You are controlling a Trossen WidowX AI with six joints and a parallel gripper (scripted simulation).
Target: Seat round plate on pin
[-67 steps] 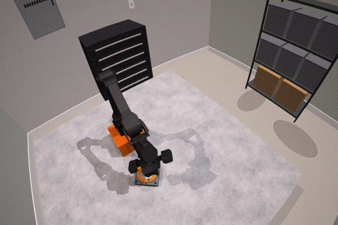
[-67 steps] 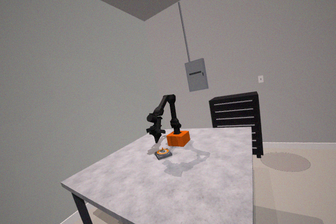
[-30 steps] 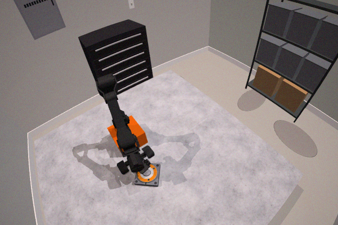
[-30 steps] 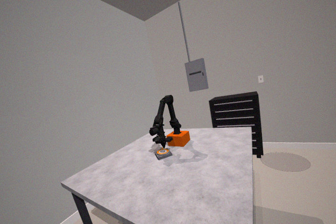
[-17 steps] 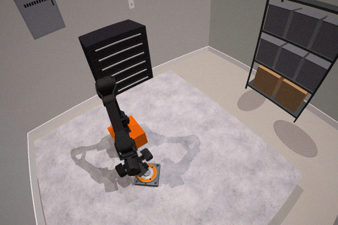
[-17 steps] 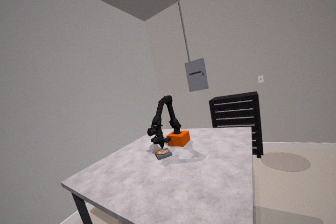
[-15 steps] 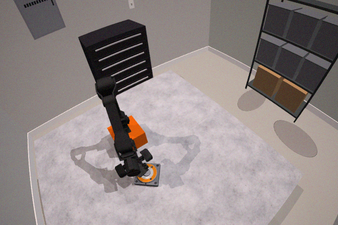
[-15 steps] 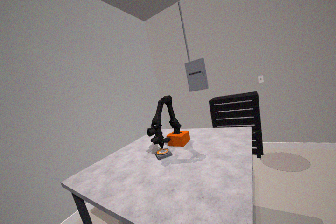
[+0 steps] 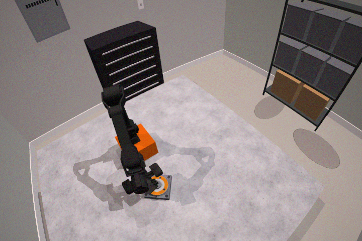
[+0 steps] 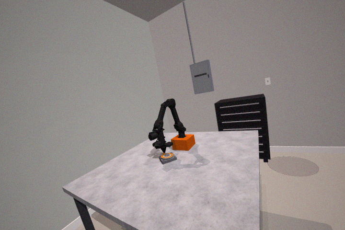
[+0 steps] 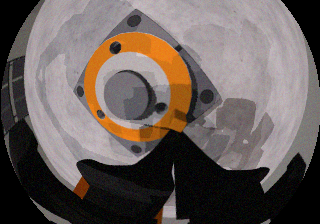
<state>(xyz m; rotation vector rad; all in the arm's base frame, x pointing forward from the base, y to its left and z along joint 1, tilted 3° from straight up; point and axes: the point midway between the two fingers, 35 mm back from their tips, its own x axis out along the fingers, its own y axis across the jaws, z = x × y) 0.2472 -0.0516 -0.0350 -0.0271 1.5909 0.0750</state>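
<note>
The round orange and white plate (image 9: 165,185) (image 10: 171,155) (image 11: 181,79) sits around the grey post (image 11: 125,95) on the square grey base (image 9: 169,179) (image 10: 167,161) (image 11: 200,79). In the wrist view a dark gap or shadow runs along the plate's right edge, so it does not look flat there. Several dark holes show in the plate; one (image 11: 160,106) lies on the white part, nearest the fingertips. The pin cannot be made out. My gripper (image 10: 164,153) (image 11: 174,132) is shut and empty, its tips at the plate's rim beside the orange tab (image 11: 179,115). Whether they touch it is unclear.
The orange block (image 9: 150,143) (image 10: 183,143) under the arm's foot stands behind the base. The base rests on the pale table (image 9: 230,170) (image 10: 205,189). A black drawer cabinet (image 9: 124,42) (image 10: 240,116) and a shelf rack (image 9: 276,50) stand beyond the table.
</note>
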